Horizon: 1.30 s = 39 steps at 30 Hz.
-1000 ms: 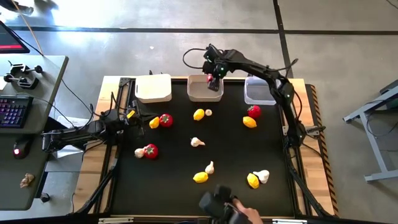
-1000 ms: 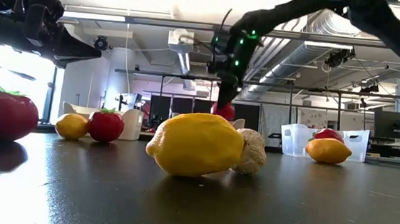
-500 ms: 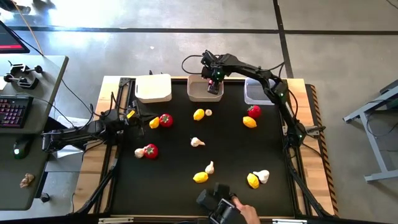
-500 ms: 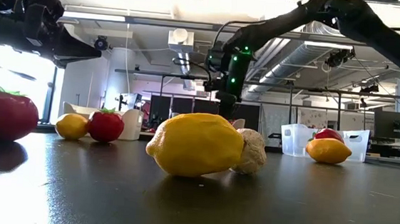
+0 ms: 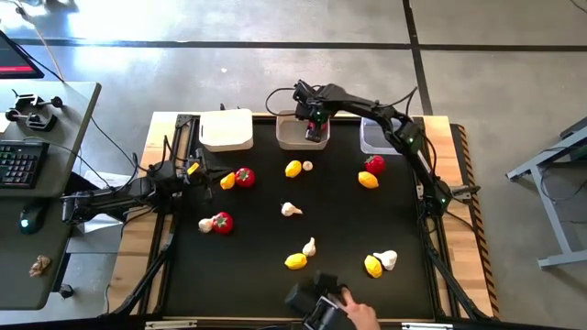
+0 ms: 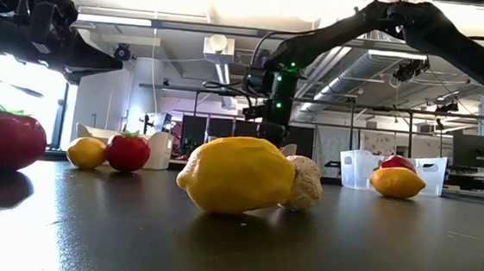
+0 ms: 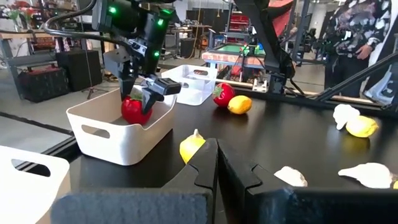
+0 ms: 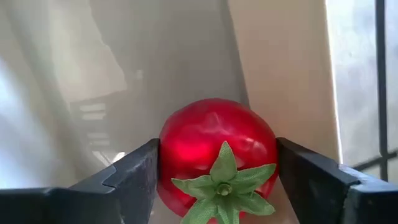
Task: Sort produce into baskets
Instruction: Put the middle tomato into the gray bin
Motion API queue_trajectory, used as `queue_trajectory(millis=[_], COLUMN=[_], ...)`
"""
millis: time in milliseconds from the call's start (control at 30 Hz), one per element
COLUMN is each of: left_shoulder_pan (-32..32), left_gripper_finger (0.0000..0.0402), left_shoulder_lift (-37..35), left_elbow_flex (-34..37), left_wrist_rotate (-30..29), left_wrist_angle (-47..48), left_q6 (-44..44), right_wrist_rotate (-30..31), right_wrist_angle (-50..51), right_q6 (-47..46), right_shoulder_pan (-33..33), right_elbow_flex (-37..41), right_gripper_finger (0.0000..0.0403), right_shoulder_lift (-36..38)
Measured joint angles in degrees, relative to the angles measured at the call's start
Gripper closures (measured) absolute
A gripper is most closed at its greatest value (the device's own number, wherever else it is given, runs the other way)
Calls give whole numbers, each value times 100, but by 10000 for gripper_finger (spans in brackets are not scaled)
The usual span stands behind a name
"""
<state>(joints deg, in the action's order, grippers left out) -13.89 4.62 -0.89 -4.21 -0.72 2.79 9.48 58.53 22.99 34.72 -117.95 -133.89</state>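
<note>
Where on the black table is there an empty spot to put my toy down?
The black table top is bare between the red tomato on the left and the white garlic bulb, and between that bulb and the yellow lemon on the right. The front edge and the strip by the baskets are mostly bare too.

Showing three baskets in a row across the upper middle of the high view: white basket (image 5: 227,129), greyish basket (image 5: 286,137), clear basket (image 5: 381,139). Counting four tomatoes (image 5: 244,177): two lying left of centre, one at right, and a fourth tomato (image 7: 134,112) held in my gripper inside the greyish basket. Counting five lemons (image 5: 293,169), spreading from centre left to lower right. Counting five garlic bulbs (image 5: 291,209), scattering across the middle and lower part.
</note>
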Motion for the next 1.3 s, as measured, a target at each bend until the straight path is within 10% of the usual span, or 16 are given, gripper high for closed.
queue_trajectory(millis=[467, 1300], left_shoulder_pan=[4, 7], left_gripper_finger=[402, 402], left_shoulder_lift=[0, -2], left_elbow_flex=[0, 0], left_wrist_rotate=[99, 113], left_wrist_angle=[26, 25], left_q6=[-83, -292], right_wrist_rotate=[948, 58], right_wrist_angle=[399, -634], right_q6=[37, -106], right_shoulder_pan=[-310, -710], right_elbow_flex=[-13, -17], right_gripper_finger=[104, 169], right_shoulder_lift=[21, 1214])
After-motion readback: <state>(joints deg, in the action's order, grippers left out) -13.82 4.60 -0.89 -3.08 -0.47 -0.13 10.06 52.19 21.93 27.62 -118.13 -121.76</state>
